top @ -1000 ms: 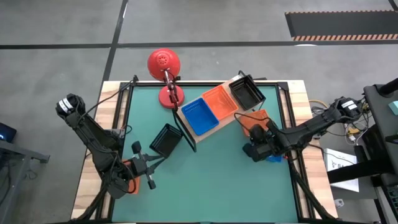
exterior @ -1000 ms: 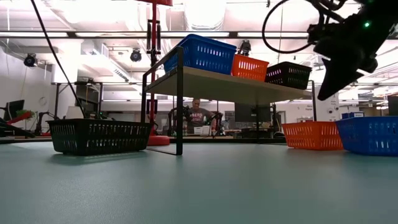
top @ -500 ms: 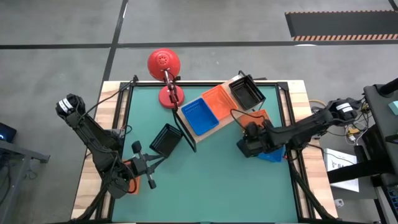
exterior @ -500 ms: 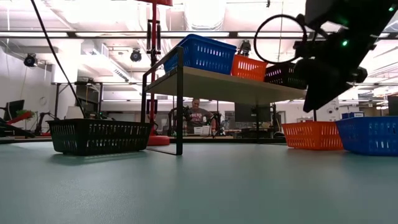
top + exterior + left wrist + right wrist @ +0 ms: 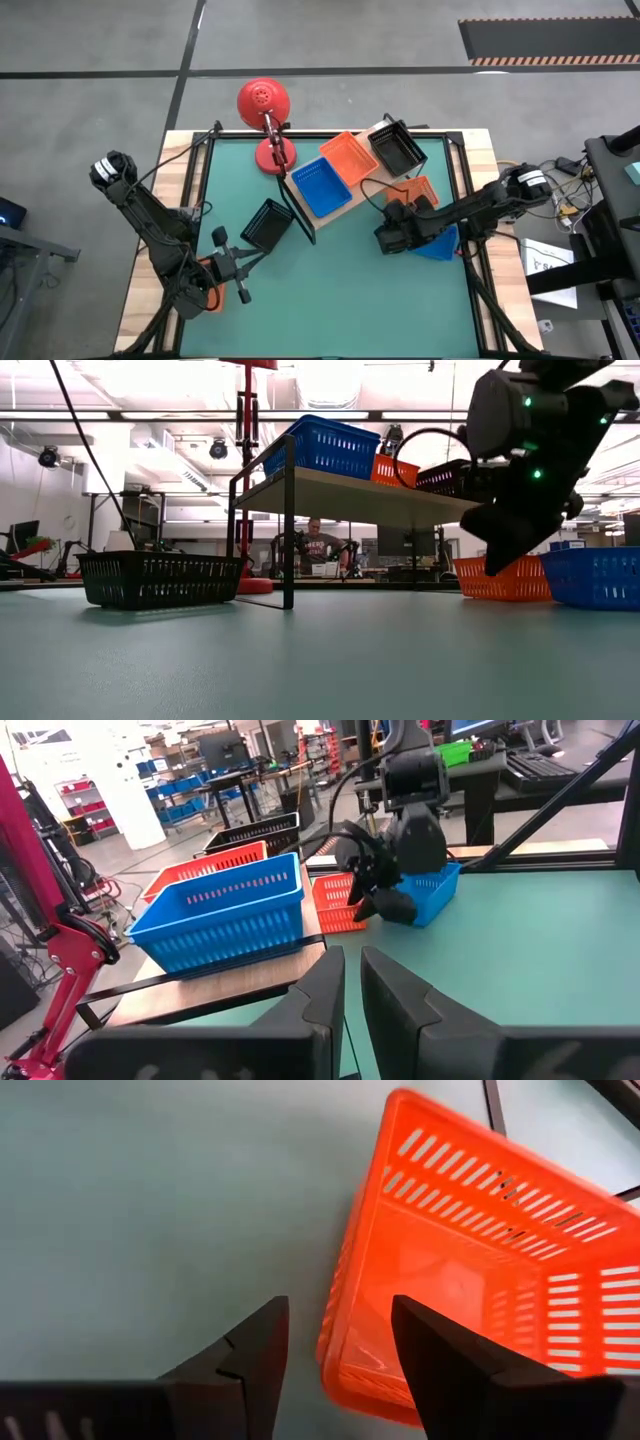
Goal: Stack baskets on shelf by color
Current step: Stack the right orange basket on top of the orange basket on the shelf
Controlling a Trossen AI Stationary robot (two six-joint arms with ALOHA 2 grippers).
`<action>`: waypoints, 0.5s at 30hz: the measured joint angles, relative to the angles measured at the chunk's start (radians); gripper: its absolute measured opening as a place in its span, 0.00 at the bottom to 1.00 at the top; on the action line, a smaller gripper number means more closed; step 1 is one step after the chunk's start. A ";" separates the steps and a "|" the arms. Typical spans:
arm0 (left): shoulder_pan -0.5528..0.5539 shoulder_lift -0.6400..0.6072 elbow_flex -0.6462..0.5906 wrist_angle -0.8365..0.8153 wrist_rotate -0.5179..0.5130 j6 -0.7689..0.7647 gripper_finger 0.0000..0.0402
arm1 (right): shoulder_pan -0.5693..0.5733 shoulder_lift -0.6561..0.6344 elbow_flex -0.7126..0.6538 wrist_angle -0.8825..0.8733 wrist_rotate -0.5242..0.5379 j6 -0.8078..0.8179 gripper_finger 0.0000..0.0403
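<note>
Shifted leftward, right pincer point(image 5: 330, 1365) spread over orange basket point(image 5: 470, 1270) rim, visible only from wrist, above green worktop point(image 5: 330, 290).

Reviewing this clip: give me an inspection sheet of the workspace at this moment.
Surface: green mat on a wooden table.
Job's things: shelf carries blue basket, orange basket, black basket; on the mat, loose black basket, loose orange basket, loose blue basket.
Clutter: red lamp.
Grippers: right gripper open over the loose orange basket's rim; left gripper nearly closed, idle at the mat's left.
Cables: black cable looping above the right arm.
Surroundings: seated person, workbenches.
</note>
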 joint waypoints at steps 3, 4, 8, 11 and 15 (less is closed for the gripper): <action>0.000 0.000 0.000 0.000 0.000 0.000 0.05 | -0.001 0.024 0.000 0.001 -0.002 0.000 0.43; 0.000 0.000 0.000 0.000 0.000 0.000 0.05 | -0.001 0.028 0.000 0.001 -0.002 -0.002 0.43; 0.000 0.000 0.000 0.000 0.000 -0.001 0.05 | -0.001 0.045 0.000 0.011 0.000 -0.020 0.40; 0.000 0.000 0.000 0.001 0.000 -0.001 0.05 | -0.001 0.050 0.000 0.017 0.000 -0.022 0.36; 0.000 0.000 0.000 0.000 0.000 -0.001 0.05 | -0.001 0.050 0.000 0.021 -0.006 -0.023 0.28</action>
